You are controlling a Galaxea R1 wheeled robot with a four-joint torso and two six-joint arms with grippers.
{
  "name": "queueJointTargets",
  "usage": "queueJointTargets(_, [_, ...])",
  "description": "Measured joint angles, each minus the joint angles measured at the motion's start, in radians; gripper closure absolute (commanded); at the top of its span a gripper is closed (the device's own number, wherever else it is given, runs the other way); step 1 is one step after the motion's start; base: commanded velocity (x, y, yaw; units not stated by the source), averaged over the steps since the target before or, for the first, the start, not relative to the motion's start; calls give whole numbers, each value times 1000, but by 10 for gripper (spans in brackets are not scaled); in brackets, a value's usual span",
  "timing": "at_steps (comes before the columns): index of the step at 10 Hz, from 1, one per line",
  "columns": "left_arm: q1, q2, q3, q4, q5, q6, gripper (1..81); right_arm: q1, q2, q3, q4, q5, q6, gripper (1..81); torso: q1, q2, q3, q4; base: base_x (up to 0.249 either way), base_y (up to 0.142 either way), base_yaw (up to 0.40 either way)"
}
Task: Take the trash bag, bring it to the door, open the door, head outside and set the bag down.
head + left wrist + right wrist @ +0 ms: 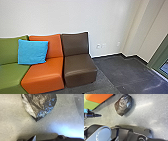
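A: Trash bag, where?

B: Trash bag [123, 105], on the floor [144, 115]. Both wrist views have it. Dark plastic, shiny, crumpled, narrowing to a corner. Pale glints on it, soft shadow beside it.

A: Touching the seats?

B: No, apart from them. Right wrist view has the orange and green ones near it.

A: Left gripper state?

B: Can't tell if it's spread or pressed together.

A: Right gripper?

B: Same, can't tell.

A: OK, head view, quick. Seats left to right?

B: Green seat [11, 75] at the left edge, orange seat [45, 75] next, brown seat [80, 67] around the centre. Side by side, all armless, backs toward the wall [75, 15].

A: Cushion?

B: Blue cushion [32, 52], left part of the frame. Leans on the backrests where green meets orange, covers a bit of both.

A: Wall stuff?

B: White. Small wall plates [98, 46] low down, right of the brown one. Pale baseboard [107, 55] along the bottom, bends round the corner toward the right.

A: Right edge?

B: Green frame [160, 58], slanting, bright strip at its foot.

A: Floor there?

B: Dark grey tiles, lower right, pale reflection on them. Left wrist view has a bluish-white glare on the floor too, near the bag.
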Motion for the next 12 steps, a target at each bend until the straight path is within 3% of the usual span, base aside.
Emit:
queueJointTargets(6, [-5, 114, -53, 1, 14, 0, 10, 10, -2, 5, 0, -7, 3, 10, 123, -196, -7, 0, 0, 0, 0])
queueJointTargets(12, [-58, 135, -115, 0, 43, 0, 10, 106, -3, 37, 0, -65, 40, 10, 243, -386, -180, 0, 0, 0, 0])
